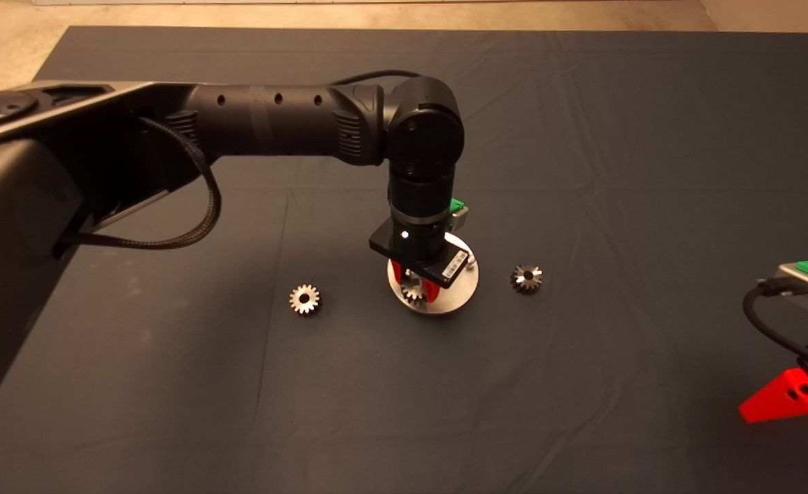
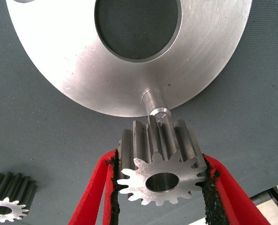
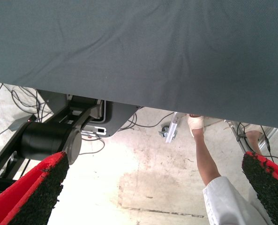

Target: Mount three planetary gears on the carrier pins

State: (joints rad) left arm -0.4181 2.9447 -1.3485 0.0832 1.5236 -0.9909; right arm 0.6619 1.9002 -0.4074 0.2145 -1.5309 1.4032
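A dark, creased mat (image 1: 582,137) covers the surface. Near its middle lies a flat shiny metal disc (image 1: 460,293) with a large centre hole. A bright silver spur gear (image 1: 305,299) lies at the disc's nine o'clock, a darker grey gear (image 1: 526,278) at its three o'clock, both apart from it.

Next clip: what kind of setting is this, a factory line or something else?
Probably a robotics lab bench, not a factory line. A dark mat covers the table, loose cables trail over the bare concrete floor, and a person's leg stands beside the rig.
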